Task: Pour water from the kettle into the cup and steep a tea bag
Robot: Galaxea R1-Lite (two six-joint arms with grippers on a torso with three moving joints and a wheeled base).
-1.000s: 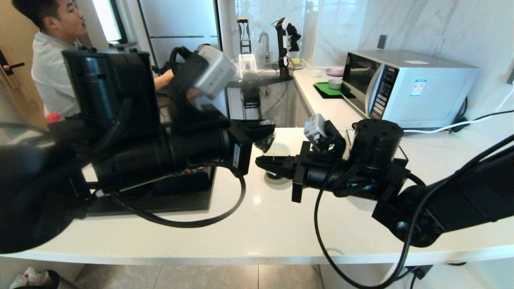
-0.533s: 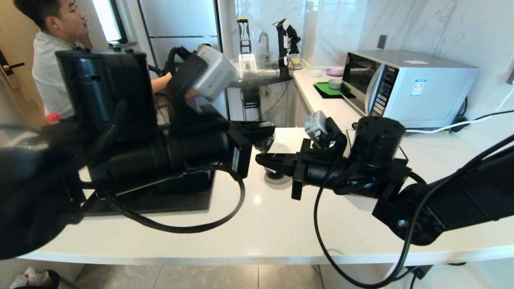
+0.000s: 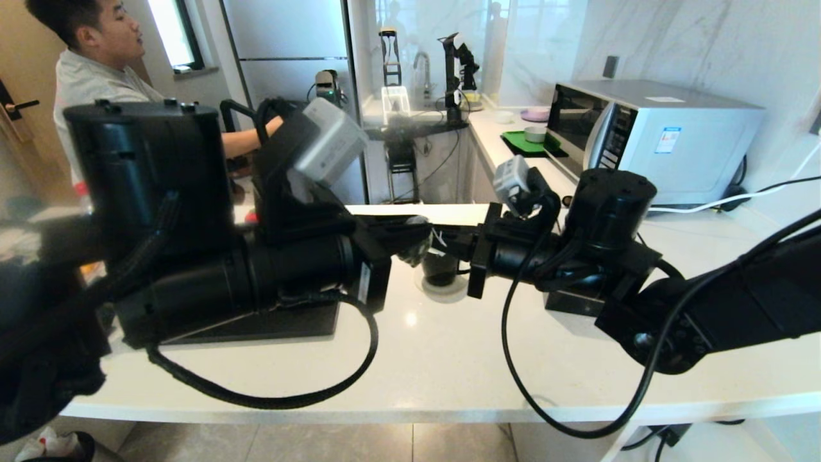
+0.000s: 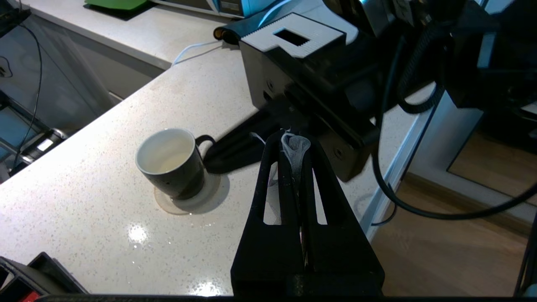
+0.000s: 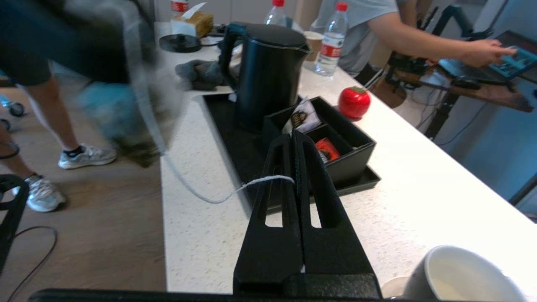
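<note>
Evidently left pincer (image 4: pixel 293 147) grips tea bag (image 4: pixel 295 149); closed right pincer (image 5: pixel 295 140) pinches its string (image 5: pixel 251 184).

Matt black kettle (image 5: pixel 268 71), glossy speckled stone counter (image 4: pixel 105 209), glazed ceramic cup (image 4: pixel 172 163).

Daylight is coming in from the bright window (image 3: pixel 173 32) at far left in the head view. Ceiling light is glinting as small glare spots on the speckled white stone tabletop (image 3: pixel 410 319). The black mug with white inside (image 4: pixel 174 163) is throwing a soft shadow. A moving blue-grey shape (image 5: pixel 121 84) is smearing with motion blur in the right wrist view. Straight edges are bowing toward the head view's borders.
</note>
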